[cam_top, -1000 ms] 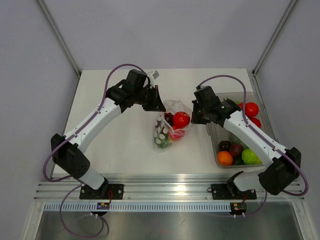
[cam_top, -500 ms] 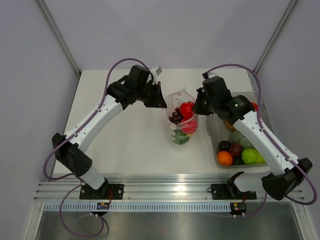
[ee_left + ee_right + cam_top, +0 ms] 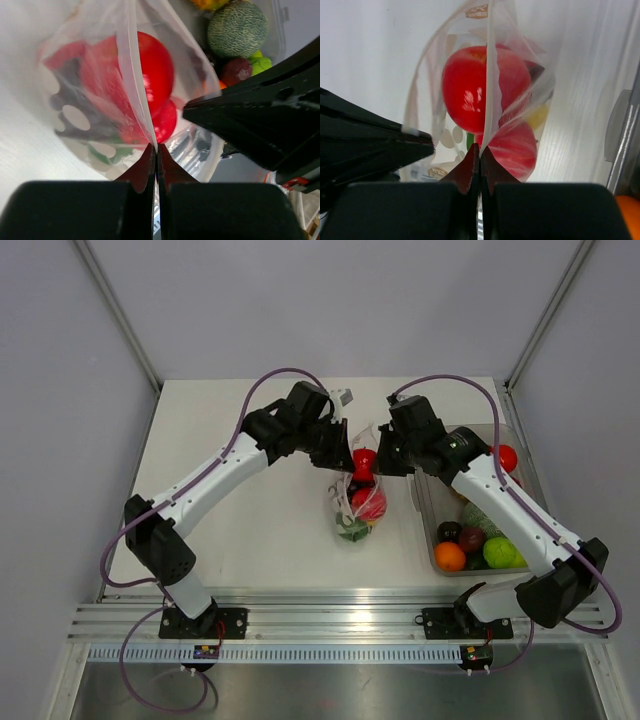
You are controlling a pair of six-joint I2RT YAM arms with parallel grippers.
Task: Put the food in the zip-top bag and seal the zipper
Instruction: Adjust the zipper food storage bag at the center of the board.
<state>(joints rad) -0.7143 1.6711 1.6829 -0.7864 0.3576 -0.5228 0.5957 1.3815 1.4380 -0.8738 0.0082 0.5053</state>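
The zip-top bag (image 3: 356, 502), clear with white dots, hangs between both grippers above the table's middle. Inside it lies food: a red round piece (image 3: 365, 464), a second red one (image 3: 371, 503), dark grapes (image 3: 349, 480) and a green piece (image 3: 351, 531). My left gripper (image 3: 345, 454) is shut on the bag's top edge from the left, its film (image 3: 133, 75) pinched at the tips (image 3: 156, 149). My right gripper (image 3: 379, 462) is shut on the same edge from the right (image 3: 479, 149), with the red round piece (image 3: 470, 90) just beyond. The zipper is too faint to make out.
A rigid clear tray (image 3: 428, 530) stands at the right edge with more toy food: an orange one (image 3: 450, 556), a green one (image 3: 498, 551), a melon (image 3: 237, 28) and a red one (image 3: 504, 457). The two grippers are nearly touching above the bag.
Both grippers have come close together, the left arm swinging right. The bag has shifted right, lifted and now hangs narrow and upright.
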